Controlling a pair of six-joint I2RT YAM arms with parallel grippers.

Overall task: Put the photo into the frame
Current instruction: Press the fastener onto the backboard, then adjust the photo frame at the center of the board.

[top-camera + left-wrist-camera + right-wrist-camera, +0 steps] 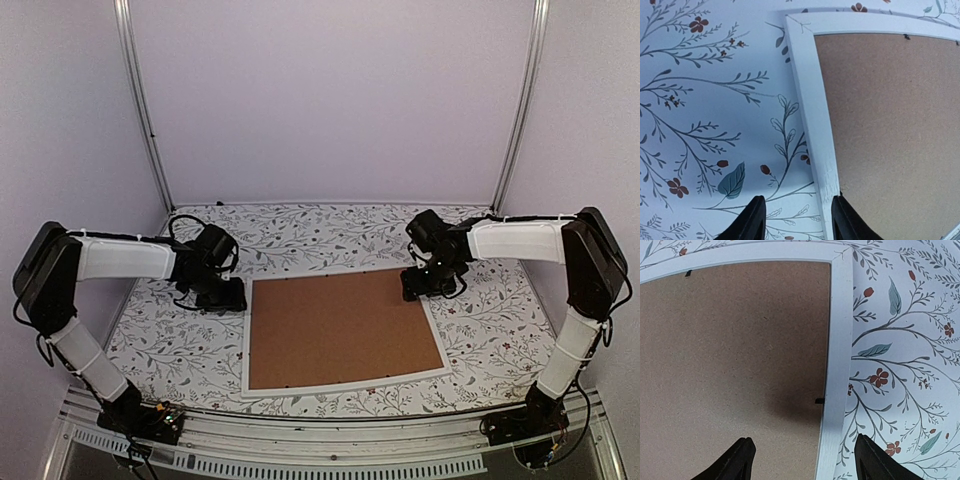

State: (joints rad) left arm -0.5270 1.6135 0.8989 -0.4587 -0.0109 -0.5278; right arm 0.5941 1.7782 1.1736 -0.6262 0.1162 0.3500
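1. Top external view is showing the frame (345, 383) lying flat at the middle of the floral tabletop (170, 350). It is a white rectangle with narrow rails, its back is facing up, and a brown backing board (340, 328) is filling it.
2. Small black tabs (819, 401) are sitting along the rails' inner edges, against the board.
3. The left fingers (752, 222) are standing partly open at the frame's far-left corner, gripping nothing. The left rail is running between them, and a strip of tabletop is showing between the outer finger and the rail.
4. The right fingers (737, 462) are standing wide open and empty at the frame's far-right corner, straddling the right rail.
5. Bare tabletop is showing all round the frame. The near rail is lying close to the tabletop's near edge, while wider room is lying to the frame's left, right and far side.
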